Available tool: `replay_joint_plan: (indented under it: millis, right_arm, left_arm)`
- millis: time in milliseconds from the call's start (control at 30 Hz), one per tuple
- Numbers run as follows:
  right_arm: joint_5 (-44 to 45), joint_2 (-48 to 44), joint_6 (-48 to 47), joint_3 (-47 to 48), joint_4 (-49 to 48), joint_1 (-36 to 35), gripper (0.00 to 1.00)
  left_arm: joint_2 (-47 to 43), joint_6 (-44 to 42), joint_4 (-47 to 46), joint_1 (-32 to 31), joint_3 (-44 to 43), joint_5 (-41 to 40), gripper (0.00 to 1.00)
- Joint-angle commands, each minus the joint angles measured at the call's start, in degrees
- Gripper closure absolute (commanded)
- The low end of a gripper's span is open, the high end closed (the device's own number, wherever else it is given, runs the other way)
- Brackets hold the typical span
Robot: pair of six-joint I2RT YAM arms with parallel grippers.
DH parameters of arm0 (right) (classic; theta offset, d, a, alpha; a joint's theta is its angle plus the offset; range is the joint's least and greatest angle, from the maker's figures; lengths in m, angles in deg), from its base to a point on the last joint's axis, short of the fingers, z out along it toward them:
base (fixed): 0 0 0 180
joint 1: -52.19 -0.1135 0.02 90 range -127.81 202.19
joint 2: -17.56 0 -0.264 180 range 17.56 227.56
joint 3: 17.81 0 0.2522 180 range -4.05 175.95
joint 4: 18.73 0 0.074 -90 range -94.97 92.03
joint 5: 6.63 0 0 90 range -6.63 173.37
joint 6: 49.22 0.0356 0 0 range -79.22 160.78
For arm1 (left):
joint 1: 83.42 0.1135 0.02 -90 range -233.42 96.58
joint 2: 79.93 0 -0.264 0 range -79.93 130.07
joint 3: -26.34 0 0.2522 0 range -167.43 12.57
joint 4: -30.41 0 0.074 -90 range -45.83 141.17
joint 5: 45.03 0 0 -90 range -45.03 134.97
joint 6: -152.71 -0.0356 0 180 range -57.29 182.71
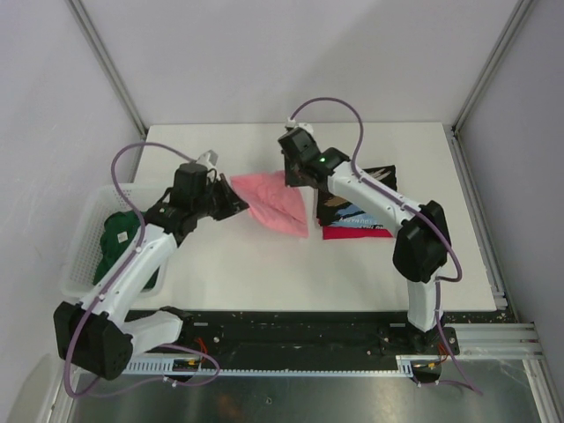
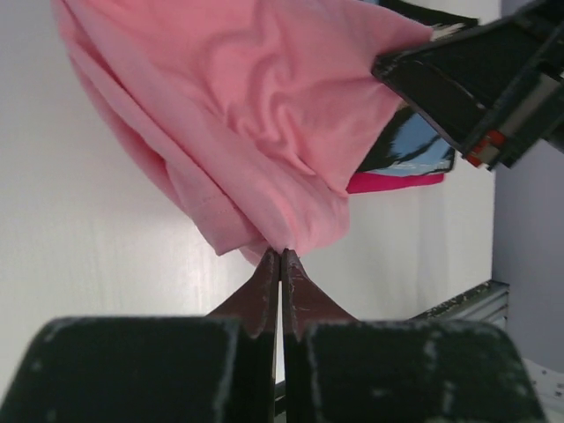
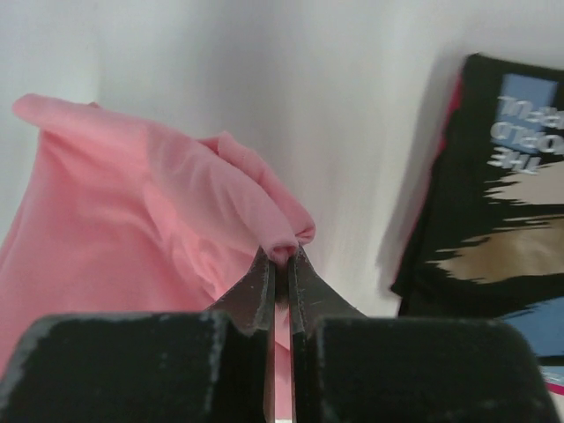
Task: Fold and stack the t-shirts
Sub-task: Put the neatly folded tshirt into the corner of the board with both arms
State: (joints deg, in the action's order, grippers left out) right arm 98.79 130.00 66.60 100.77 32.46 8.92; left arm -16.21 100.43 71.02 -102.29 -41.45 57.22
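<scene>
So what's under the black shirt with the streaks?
A red shirt: only its edge peeks out from under the black shirt. The rest is covered, so I can't tell whether anything else lies beneath.

A white table (image 1: 220, 273) carries everything. Toward 3 o'clock a folded red shirt (image 1: 352, 233) lies flat on it, with a black printed shirt (image 1: 351, 214) stacked on top. Near the centre is a bunched pink shirt (image 1: 278, 207); whether its lower edge touches the top is unclear. A white slatted basket (image 1: 77, 251) sits at the 9 o'clock edge.
</scene>
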Motion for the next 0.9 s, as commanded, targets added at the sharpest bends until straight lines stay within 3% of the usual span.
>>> replay_joint_plan:
  millis: [0, 600, 867]
  right_arm:
    - [1.71, -6.26, -1.84, 2.82, 2.13, 5.20, 1.00]
    - [-4.31, -11.33, -6.22, 1.92, 4.90, 26.23, 1.00]
    - [-5.78, -10.18, -6.35, -0.01, 3.68, 30.89, 1.00]
  left_arm:
    - [3.96, 1.80, -1.41, -4.41, -7.78, -0.76, 1.00]
    - [33.79, 4.89, -1.37, -18.55, -37.63, -4.21, 1.00]
    - [41.54, 6.16, -1.39, -20.11, -42.54, -3.23, 1.00]
